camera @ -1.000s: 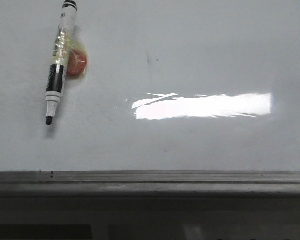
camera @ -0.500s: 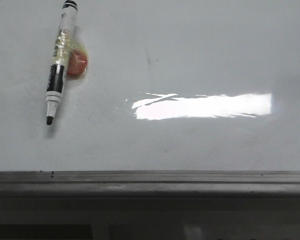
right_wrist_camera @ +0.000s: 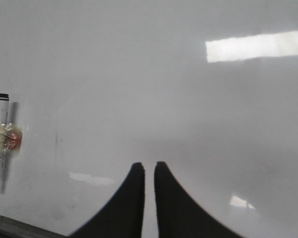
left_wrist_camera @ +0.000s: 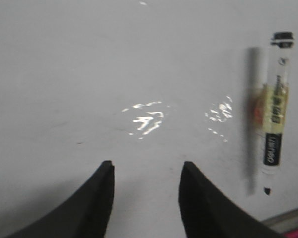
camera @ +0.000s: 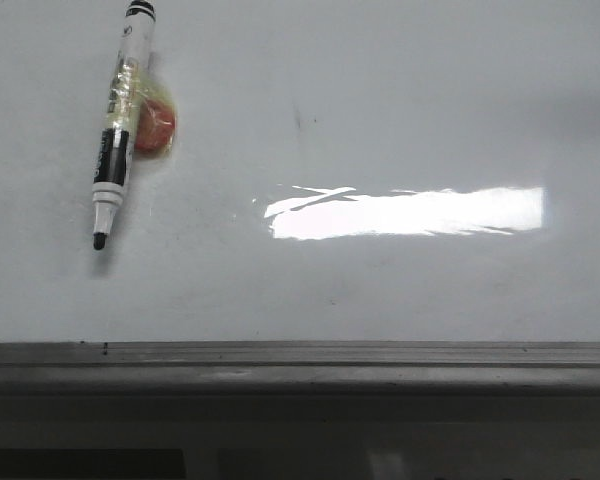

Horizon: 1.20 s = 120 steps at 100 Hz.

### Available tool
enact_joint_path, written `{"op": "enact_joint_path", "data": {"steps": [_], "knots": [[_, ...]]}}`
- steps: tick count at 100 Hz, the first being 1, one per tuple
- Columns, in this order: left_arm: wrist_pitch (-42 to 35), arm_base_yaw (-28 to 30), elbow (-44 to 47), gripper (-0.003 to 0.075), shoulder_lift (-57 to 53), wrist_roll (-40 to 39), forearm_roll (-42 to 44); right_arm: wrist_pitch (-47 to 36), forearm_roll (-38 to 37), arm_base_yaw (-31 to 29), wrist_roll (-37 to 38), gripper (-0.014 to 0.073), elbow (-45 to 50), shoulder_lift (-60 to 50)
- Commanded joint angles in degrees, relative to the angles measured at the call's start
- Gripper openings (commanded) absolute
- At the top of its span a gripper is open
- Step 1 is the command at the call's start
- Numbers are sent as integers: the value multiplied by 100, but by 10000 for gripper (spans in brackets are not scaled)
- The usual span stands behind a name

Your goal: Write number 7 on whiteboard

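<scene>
One glossy whiteboard (camera: 400, 110), slim cylindrical marker (camera: 118, 130)

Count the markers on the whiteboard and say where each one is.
1. The marker lies uncapped on the whiteboard at its left side, tip toward the near frame edge, with a red lump taped beside it. No others visible.

I see the whiteboard (camera: 400, 100) pale grey-white with a bright white glare patch, its frame (camera: 300, 365) dark grey. The marker (camera: 118, 120) is white and black (yellowish tape around it), a red-orange lump (camera: 156, 127) beside it.
</scene>
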Motion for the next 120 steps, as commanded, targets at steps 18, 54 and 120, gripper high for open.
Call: {"op": "enact_joint_path", "data": {"steps": [18, 54, 120], "knots": [[-816, -1136, -277, 356, 698, -85, -275, -343, 62, 128, -50, 367, -195, 111], [-1757, -1903, -242, 358, 1630, -126, -1108, -424, -121, 128, -50, 386, -195, 111], [-2033, -2037, -242, 244, 2741, -166, -1398, -577, -160, 128, -50, 386, -195, 111]]}}
